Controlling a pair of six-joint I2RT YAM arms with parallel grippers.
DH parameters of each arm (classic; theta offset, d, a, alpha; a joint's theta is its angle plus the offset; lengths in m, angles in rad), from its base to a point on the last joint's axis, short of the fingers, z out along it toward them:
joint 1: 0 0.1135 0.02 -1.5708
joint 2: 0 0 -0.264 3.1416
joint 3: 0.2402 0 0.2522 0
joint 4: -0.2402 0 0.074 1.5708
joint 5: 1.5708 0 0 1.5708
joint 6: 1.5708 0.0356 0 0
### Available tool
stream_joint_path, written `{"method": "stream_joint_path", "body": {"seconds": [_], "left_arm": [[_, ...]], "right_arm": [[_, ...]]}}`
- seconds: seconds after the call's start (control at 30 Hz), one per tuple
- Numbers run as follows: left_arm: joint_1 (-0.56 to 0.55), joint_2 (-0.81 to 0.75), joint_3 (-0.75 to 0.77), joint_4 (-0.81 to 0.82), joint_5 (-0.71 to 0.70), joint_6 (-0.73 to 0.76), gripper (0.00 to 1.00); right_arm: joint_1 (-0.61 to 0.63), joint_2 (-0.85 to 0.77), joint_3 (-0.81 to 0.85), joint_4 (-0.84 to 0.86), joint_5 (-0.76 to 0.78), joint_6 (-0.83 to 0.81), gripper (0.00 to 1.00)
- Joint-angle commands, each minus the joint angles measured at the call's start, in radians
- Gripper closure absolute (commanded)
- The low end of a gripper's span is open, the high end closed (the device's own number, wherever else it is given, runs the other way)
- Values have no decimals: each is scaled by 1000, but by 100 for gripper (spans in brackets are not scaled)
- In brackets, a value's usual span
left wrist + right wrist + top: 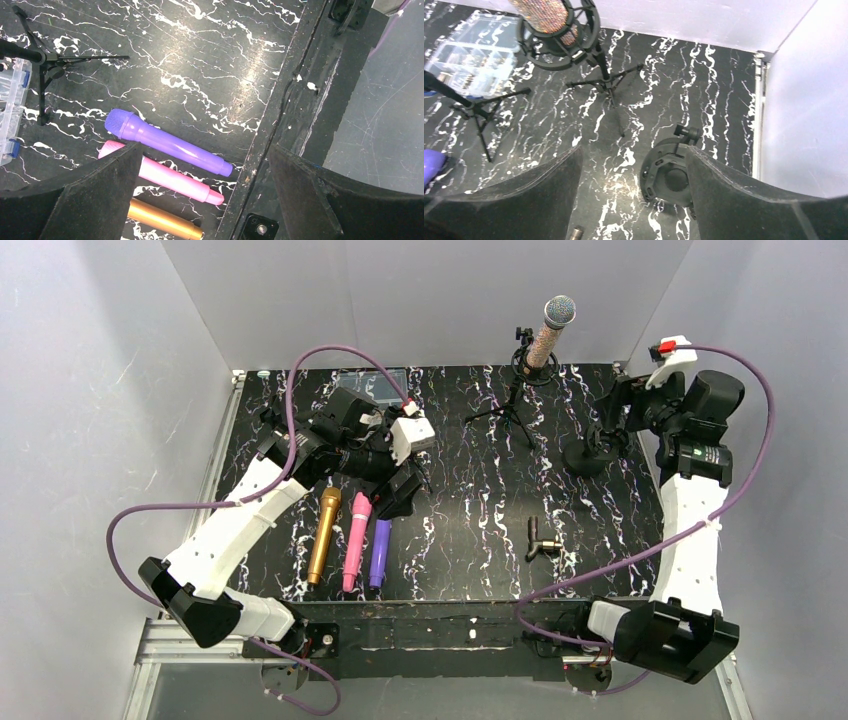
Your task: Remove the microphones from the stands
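Observation:
The microphone [549, 332], with a glittery body and a silver mesh head, sits tilted in the shock mount of a black tripod stand [512, 408] at the back middle. In the right wrist view its body [546, 11] sits in the mount ring [558, 49] at the top left, far ahead of my fingers. My right gripper [606, 422] is open and empty, to the right of the stand, above a round black base [668, 176]. My left gripper [400, 492] is open and empty above the microphones lying on the table.
Gold [323, 537], pink [355, 540] and purple [380, 552] microphones lie side by side at front left. A small black clip [541, 540] lies at front middle. A clear plastic box [372, 380] stands at back left. A second tripod [479, 111] stands near it.

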Motion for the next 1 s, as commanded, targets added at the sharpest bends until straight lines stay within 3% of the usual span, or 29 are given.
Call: {"method": "stream_joint_path", "body": {"seconds": [0.0,0.4,0.77,0.97], "left_arm": [[0,-21,-12,-46,-1,-9,2],[1,33,16,-61,-49,56,2],[1,96,57,-67,-64,60,2],[0,107,65,-74,-75,74,2]], "right_arm": [[26,-24,17,78,-84,59,17],[225,135,97,334,-115,35,15],[273,262,109,568,-176,73,16],[310,321,157,605,-186,103,17]]}}
